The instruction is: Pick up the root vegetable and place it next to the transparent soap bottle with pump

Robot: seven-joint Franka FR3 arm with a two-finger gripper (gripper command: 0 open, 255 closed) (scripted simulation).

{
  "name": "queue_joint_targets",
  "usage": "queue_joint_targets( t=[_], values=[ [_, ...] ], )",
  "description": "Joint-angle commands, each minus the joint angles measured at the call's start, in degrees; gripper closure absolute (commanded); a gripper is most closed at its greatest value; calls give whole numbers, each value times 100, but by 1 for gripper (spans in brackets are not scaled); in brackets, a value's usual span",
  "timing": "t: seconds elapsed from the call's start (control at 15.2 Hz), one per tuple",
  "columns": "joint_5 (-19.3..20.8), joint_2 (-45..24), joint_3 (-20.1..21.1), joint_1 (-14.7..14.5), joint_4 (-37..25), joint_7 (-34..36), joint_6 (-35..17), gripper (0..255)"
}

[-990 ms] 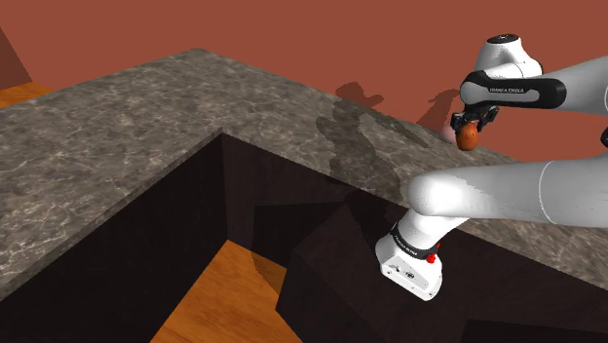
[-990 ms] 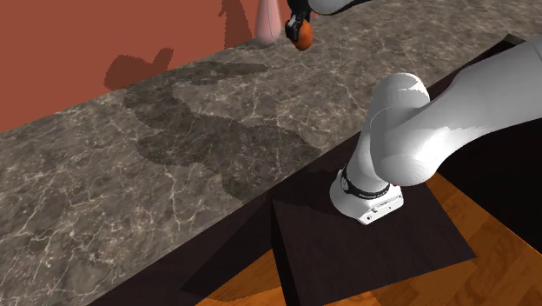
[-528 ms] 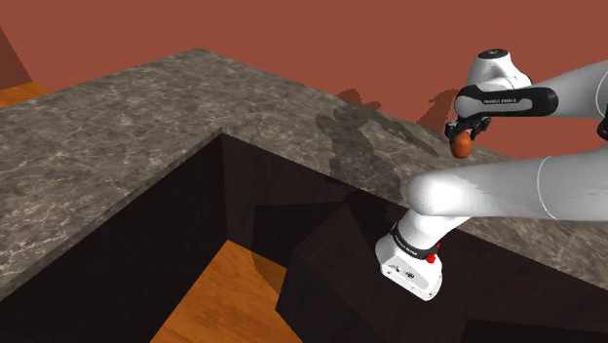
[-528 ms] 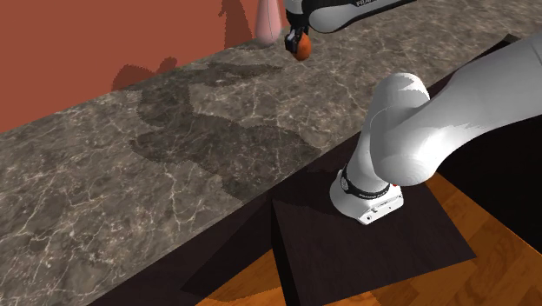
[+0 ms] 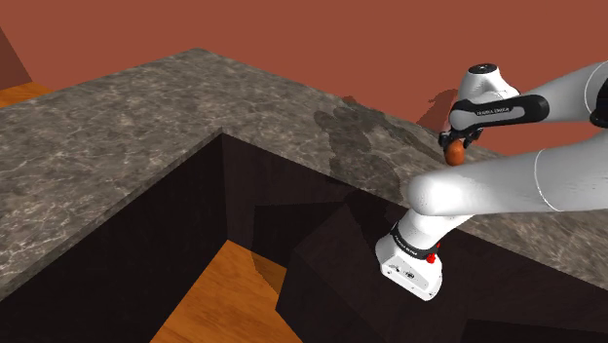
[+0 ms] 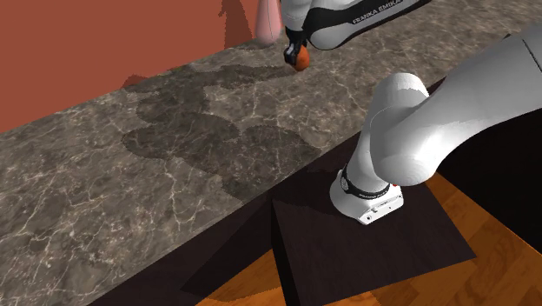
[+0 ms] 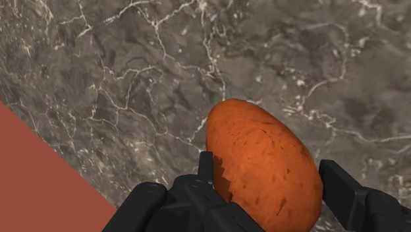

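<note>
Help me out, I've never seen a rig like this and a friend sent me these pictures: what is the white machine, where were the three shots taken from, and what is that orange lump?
The white machine is a robot arm, drawn by a simulator, mounted on a dark box stand. Two pictures look down on it from cameras off to the side. The third comes from a camera on its hand. The arm reaches over a grey marbled counter against a red-brown wall. Its black gripper is shut on an orange-brown root vegetable, held over the counter. A pale pink object stands by the wall close to it.
</note>
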State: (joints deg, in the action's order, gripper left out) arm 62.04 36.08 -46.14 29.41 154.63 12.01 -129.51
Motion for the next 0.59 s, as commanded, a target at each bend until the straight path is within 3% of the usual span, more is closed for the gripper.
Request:
queue_joint_targets(
  t=[0.0, 0.33, 0.53],
  values=[
    [115, -173, -121, -29, 44, 118, -213, 255],
    [414, -616, -406, -85, 152, 421, -740, 255],
    [412, -617, -403, -81, 152, 420, -741, 255]
  ],
)
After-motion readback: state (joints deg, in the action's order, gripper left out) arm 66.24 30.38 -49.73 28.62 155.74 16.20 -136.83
